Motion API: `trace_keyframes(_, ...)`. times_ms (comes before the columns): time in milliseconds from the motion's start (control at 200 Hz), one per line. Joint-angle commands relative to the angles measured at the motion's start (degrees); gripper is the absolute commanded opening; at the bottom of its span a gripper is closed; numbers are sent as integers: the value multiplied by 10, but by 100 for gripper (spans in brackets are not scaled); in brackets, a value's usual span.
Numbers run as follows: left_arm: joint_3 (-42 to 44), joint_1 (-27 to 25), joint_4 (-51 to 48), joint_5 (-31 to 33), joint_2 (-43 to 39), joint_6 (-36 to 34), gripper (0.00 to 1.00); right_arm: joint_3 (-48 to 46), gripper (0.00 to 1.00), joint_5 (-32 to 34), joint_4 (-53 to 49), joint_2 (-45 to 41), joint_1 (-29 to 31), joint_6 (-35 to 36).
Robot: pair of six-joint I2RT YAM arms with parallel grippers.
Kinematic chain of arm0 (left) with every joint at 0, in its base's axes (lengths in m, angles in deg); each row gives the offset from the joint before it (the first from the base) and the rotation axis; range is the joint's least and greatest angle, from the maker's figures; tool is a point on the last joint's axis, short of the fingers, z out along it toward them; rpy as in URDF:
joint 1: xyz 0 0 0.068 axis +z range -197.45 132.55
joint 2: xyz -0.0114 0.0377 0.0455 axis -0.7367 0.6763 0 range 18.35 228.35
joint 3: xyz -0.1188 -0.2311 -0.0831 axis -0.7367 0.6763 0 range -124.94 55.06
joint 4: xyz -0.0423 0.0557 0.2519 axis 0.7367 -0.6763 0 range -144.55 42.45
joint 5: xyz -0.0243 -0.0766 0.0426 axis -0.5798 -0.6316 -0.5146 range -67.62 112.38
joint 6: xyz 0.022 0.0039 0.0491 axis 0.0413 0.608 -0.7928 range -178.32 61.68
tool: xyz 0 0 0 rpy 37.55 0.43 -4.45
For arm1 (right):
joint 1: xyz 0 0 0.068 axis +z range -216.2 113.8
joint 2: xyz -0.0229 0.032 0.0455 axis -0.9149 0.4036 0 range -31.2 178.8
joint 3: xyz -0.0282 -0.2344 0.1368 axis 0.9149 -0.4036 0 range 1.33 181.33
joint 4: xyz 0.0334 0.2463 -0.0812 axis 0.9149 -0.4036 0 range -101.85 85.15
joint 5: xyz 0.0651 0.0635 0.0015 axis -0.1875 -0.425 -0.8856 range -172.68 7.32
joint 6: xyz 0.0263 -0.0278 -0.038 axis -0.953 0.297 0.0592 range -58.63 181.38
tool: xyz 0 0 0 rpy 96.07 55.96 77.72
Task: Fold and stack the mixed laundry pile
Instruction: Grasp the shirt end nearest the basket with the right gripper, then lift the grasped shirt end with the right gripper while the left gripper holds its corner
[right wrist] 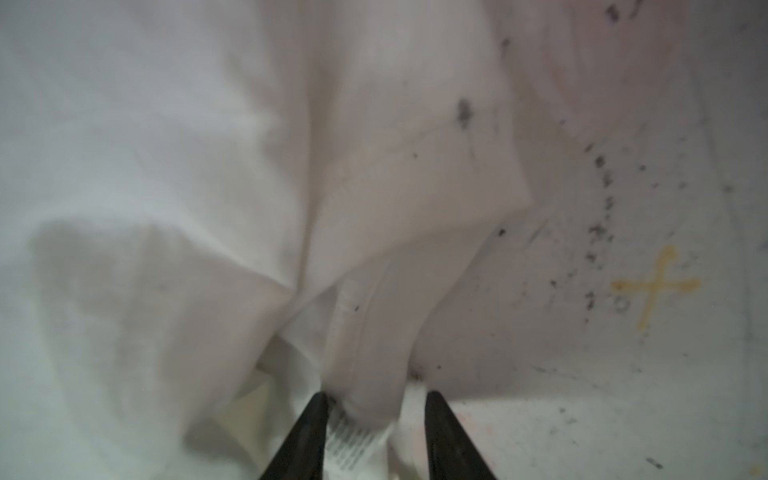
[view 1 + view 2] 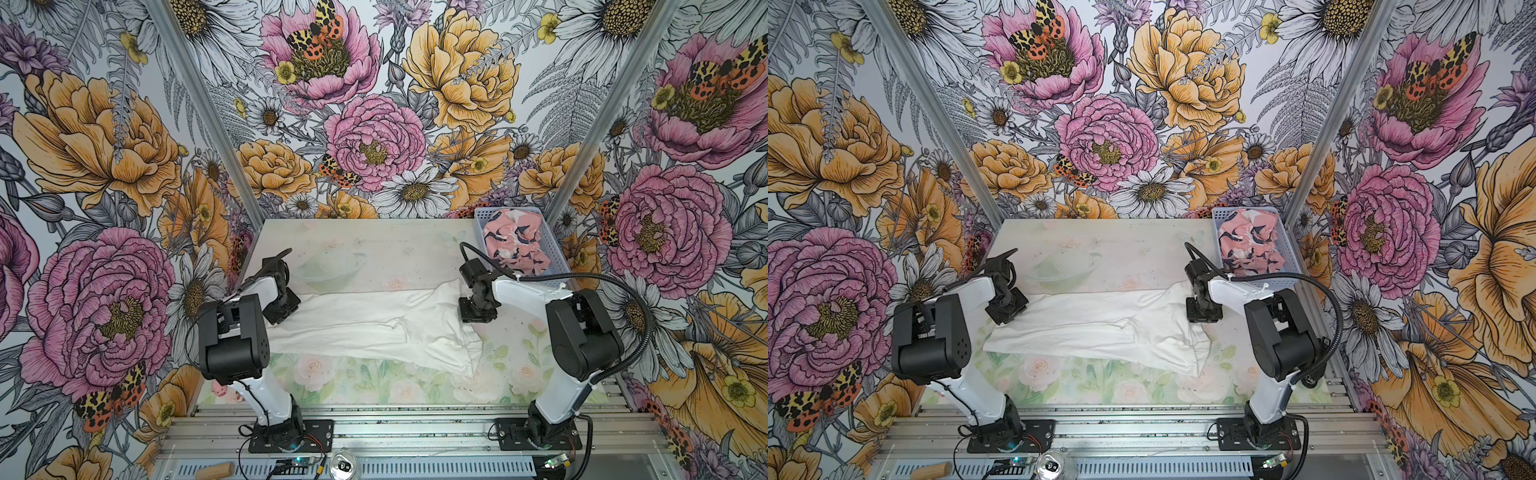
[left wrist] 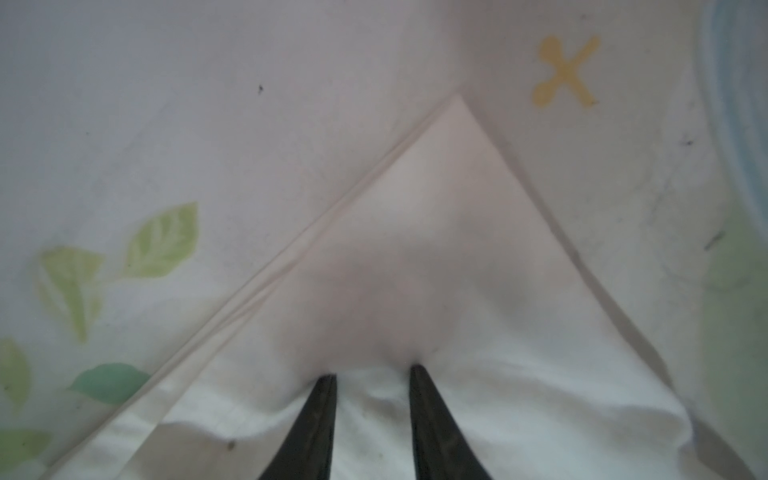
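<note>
A large white garment [image 2: 374,324] [image 2: 1100,324] lies spread as a long band across the table. My left gripper [image 2: 286,309] [image 3: 372,372] rests on its left end near a corner. Its fingers stand apart and press into the cloth. My right gripper [image 2: 478,313] [image 1: 376,395] is at the right end, open, with a loose fold and a printed label between its fingertips. A pink garment with a navy-and-white print [image 2: 517,241] [image 2: 1250,243] lies crumpled in the light blue basket [image 2: 557,266] at the back right.
Yellow cross marks are on the table beside each end of the cloth [image 3: 565,72] [image 1: 656,286]. A faint pale green bowl shape [image 2: 326,268] shows behind the garment. A metal can [image 2: 343,465] and a wooden piece [image 2: 216,471] sit on the front rail.
</note>
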Motion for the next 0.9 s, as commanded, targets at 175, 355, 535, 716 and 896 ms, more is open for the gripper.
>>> trace_keyframes(175,29,19,-9,-11,-27,-15,39,-8,34,87,-20,22,-28,13)
trace_keyframes(355,-5,-64,-51,-11,-99,-8,56,49,42,72,-72,-29,-26,9)
trace_keyframes(535,-34,-164,-50,-29,-111,-6,59,52,51,0,-62,-72,-7,-44)
trace_keyframes(716,-45,-209,-18,-93,-7,-34,59,75,57,-59,8,-10,19,-89)
trace_keyframes(896,-11,-171,-8,-105,37,-24,57,110,57,-37,24,81,30,-88)
